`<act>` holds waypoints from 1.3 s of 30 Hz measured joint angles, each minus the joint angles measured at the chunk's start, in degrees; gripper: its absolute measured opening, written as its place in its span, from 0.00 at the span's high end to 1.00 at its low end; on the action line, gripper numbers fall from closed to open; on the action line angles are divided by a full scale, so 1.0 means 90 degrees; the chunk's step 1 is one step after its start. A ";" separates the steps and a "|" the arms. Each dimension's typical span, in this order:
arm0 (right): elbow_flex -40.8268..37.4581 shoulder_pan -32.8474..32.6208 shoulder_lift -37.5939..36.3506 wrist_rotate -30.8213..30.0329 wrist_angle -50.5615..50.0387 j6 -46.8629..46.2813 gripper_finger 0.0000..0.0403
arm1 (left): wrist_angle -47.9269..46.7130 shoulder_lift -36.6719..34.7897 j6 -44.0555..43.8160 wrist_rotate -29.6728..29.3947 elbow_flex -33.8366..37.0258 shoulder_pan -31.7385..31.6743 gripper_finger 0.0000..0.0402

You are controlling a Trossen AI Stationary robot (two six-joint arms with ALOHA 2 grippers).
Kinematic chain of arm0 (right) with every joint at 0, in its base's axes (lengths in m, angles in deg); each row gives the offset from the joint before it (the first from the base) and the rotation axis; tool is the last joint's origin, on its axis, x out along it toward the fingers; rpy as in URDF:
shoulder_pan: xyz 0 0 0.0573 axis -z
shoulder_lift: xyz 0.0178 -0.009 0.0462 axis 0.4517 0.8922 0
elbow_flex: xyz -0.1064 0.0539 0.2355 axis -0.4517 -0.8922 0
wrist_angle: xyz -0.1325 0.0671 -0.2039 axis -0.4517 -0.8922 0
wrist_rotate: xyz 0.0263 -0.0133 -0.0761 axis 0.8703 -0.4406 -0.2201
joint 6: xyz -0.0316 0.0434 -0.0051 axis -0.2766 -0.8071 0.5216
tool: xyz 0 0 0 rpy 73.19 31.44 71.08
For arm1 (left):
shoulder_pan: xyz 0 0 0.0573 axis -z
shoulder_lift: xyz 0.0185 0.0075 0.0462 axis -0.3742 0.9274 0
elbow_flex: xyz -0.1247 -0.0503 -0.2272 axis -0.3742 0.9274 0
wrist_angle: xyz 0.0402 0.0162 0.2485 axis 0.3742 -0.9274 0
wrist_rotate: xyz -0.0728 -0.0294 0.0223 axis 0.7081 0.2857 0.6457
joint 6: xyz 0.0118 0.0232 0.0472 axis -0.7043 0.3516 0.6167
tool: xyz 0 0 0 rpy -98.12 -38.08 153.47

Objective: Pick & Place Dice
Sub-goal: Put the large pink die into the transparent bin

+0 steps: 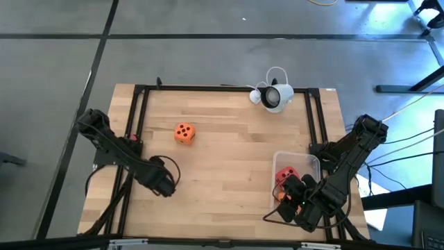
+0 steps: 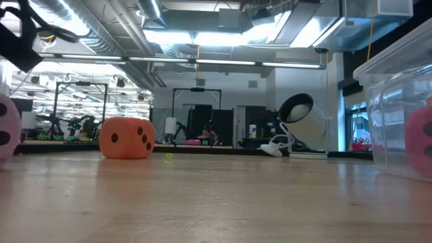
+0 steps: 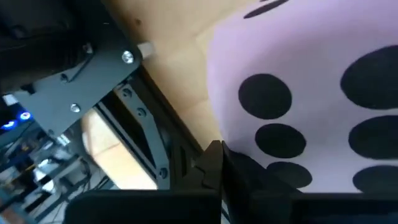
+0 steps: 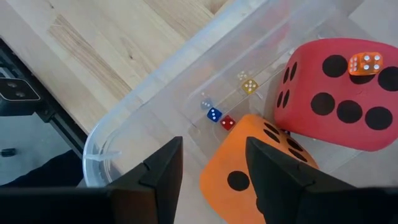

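Observation:
One orange die [image 1: 184, 132] [image 2: 126, 138] sits on the bare table, left of the middle. A pale pink die [image 3: 311, 93] fills the left wrist view right in front of my left gripper [image 1: 163, 182]. Only its edge [image 2: 5, 128] shows in the low view, down on the table. The clear plastic bin [image 1: 297, 167] [image 4: 155, 87] holds a red die [image 4: 339, 93] [image 1: 286, 174] and a second orange die [image 4: 249, 168], which leans against the red one. My right gripper [image 4: 214, 165] [image 1: 288, 198] hovers open over that orange die, one finger on either side of its corner.
Several tiny coloured dice [image 4: 219, 117] lie on the bin's floor, and one small orange die [image 4: 365, 63] sits on the red die. A white round device [image 1: 277, 96] [image 2: 297, 115] with a cable stands at the far edge. A black frame [image 1: 135, 118] runs along the table's sides.

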 joint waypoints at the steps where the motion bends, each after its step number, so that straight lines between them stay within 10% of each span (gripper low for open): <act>1: 0.0000 0.0000 0.0000 0.0001 -0.0002 0.0003 0.57 | 0.0036 -0.0001 -0.0035 -0.0073 -0.0010 0.0001 1.00; 28: 0.0000 0.0007 0.0000 -0.0432 0.0560 0.0129 0.57 | 0.4168 0.0007 0.1708 -0.1311 -0.0471 -0.1036 0.99; 39: 0.0000 0.0006 -0.0102 -0.0313 0.0625 0.0475 0.57 | 0.3872 -0.0110 0.2220 -0.1260 -0.0739 -0.1268 0.99</act>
